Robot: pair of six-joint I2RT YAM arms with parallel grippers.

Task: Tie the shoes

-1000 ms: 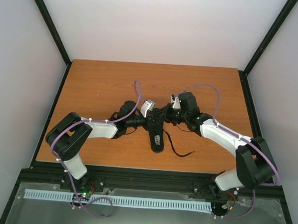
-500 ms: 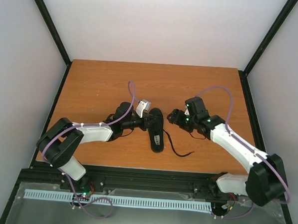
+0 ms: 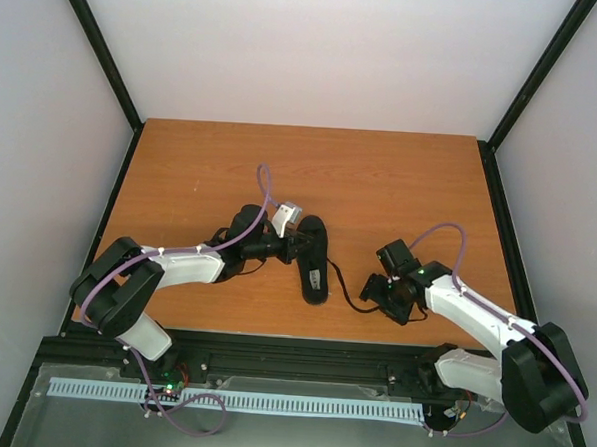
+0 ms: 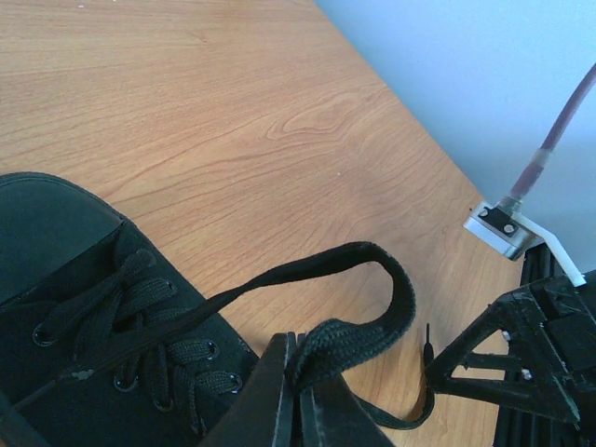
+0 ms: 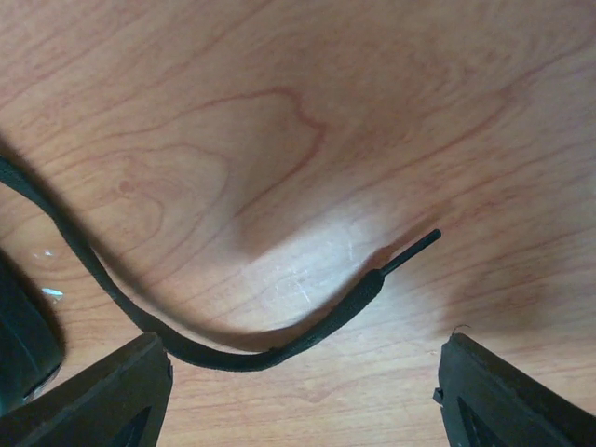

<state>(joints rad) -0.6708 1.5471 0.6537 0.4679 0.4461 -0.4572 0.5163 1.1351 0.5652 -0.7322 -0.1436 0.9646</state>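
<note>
Plain white walls (image 3: 317, 54) all round, with an orange-brown wooden desk (image 3: 201, 168) filling the middle of the overhead view. The black shoe (image 3: 315, 256) sits pretty much dead centre on it, lying lengthwise up and down the frame, toe end toward the top.

The left end effector (image 3: 295, 245) is tucked right up against the shoe's left side. In the left wrist view its fingers (image 4: 279, 391) are pinched together on the looped lace (image 4: 372, 265). That lace comes out of the eyelets, arches over the wood and curls back down into the grip.

The right end effector (image 3: 378, 293) is down at the lower right of the shoe, near the bottom edge of the desk and not touching the shoe. Its wrist view shows the fingers (image 5: 102, 396) spread wide apart in the two bottom corners, not closed on anything. The loose lace (image 5: 307, 331) lies flat on the wood between them, its stiff little tip (image 5: 410, 250) pointing to the upper right.
</note>
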